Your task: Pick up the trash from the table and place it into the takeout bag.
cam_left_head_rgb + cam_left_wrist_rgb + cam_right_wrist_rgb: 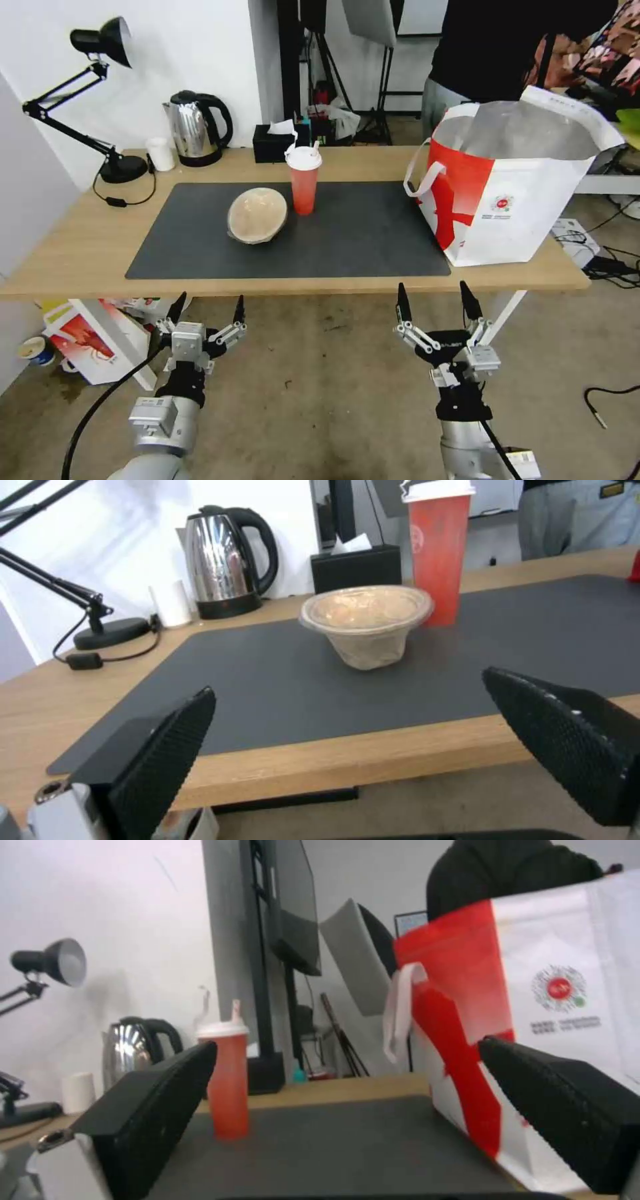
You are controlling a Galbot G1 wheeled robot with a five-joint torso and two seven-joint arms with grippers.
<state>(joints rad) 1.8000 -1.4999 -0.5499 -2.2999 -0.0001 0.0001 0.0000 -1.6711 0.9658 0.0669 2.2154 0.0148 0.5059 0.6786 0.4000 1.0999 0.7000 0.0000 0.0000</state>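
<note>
A round beige-brown bowl (257, 215) (366, 622) sits near the middle of the dark mat on the table (80, 247). Just beside it stands a red cup (304, 179) (438, 552) (228, 1080) with a white lid and straw. The takeout bag (513, 180) (533, 1040), white with red pattern and foil lining, stands open at the table's right end. My left gripper (207, 310) (347, 740) hangs open below the table's front edge, facing the bowl. My right gripper (433, 300) (347, 1110) is open too, low in front of the bag.
At the table's back stand a steel kettle (195, 127), a small white cup (161, 154), a black tissue box (275, 142) and a black desk lamp (100, 100). A red-and-white cardboard box (90, 337) lies on the floor at left. A person stands behind the bag.
</note>
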